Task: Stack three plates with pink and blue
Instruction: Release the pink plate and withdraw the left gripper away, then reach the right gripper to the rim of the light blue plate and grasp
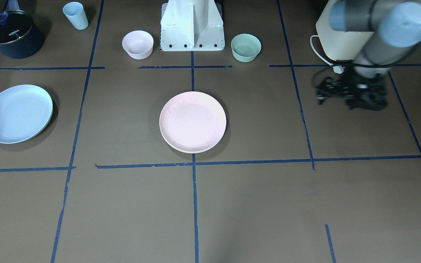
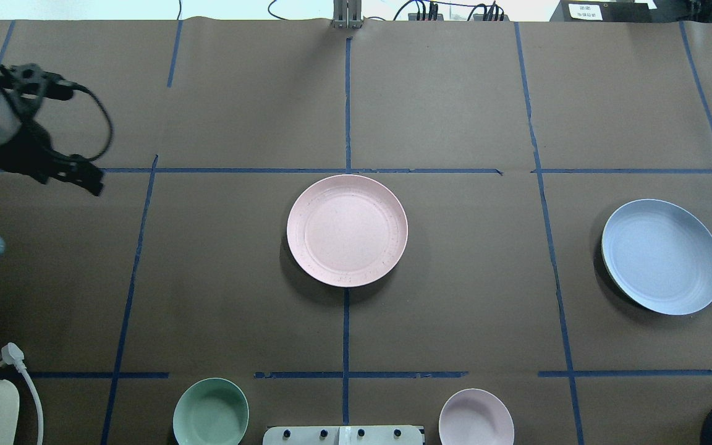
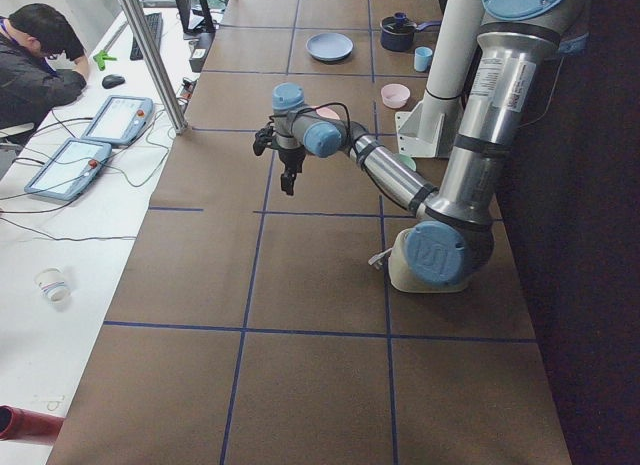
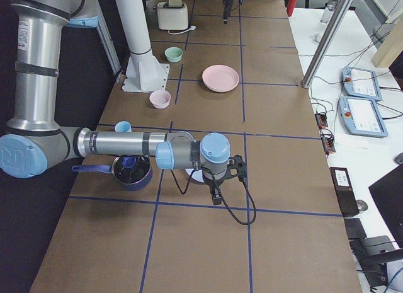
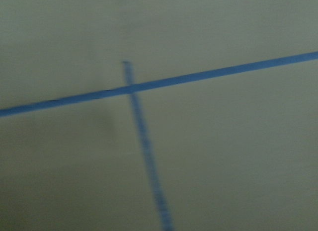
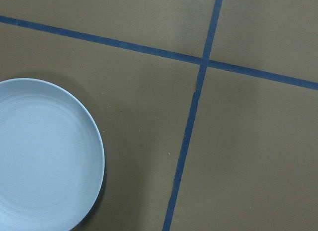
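Note:
The pale pink plate [image 1: 192, 120] lies at the table's middle on the cream-white plate, of which only a rim edge [image 1: 186, 150] shows. The light blue plate [image 1: 16, 113] lies alone far off on the robot's right side and also shows in the right wrist view [image 6: 44, 156]. My left gripper [image 2: 87, 179] hangs over bare table far to the robot's left, holding nothing; it is open. My right gripper [image 4: 217, 195] shows only in the exterior right view, near the blue plate; it is open.
A small pink bowl [image 1: 137, 44] and a green bowl [image 1: 246, 47] flank the robot base [image 1: 192, 25]. A light blue cup [image 1: 76, 15] and a dark pot [image 1: 13, 34] stand at the robot's right rear. A cream appliance [image 1: 342, 40] with a plug is at its left rear.

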Controlling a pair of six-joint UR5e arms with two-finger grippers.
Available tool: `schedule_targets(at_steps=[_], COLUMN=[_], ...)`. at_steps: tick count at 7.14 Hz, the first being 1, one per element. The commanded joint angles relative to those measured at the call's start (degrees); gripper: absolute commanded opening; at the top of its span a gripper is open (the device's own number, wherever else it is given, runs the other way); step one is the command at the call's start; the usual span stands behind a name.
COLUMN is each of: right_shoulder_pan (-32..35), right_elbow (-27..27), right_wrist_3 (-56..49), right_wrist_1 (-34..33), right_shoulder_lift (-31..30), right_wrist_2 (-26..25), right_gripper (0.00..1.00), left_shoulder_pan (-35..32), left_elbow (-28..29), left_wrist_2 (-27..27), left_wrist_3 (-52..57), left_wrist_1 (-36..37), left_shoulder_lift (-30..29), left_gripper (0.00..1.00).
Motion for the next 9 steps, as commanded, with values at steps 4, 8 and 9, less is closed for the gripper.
schedule_targets(at_steps=[4, 8, 9], right_shoulder_pan=[-6.1, -23.2, -24.5], right_elbow=[-0.9, -10.5, -11.6], right_wrist_3=[24.8, 52.6, 52.6], right_wrist_1=[23.2, 50.2, 50.3], right_shoulder_lift=[-8.4, -7.1, -6.8], right_wrist_2=[0.6, -6.9, -7.9], right_gripper=[1.0, 1.0, 1.0], left_shoulder_pan=[-25.7, -25.8, -25.8], left_elbow=[15.6, 15.3, 15.2], left_wrist_2=[-13.9, -14.0, -14.0], left_wrist_3=[35.8, 35.9, 35.9], left_wrist_1=[-0.4, -0.4, -0.4], left_shoulder_lift=[10.1, 10.3, 10.3], left_gripper=[1.0, 1.0, 1.0])
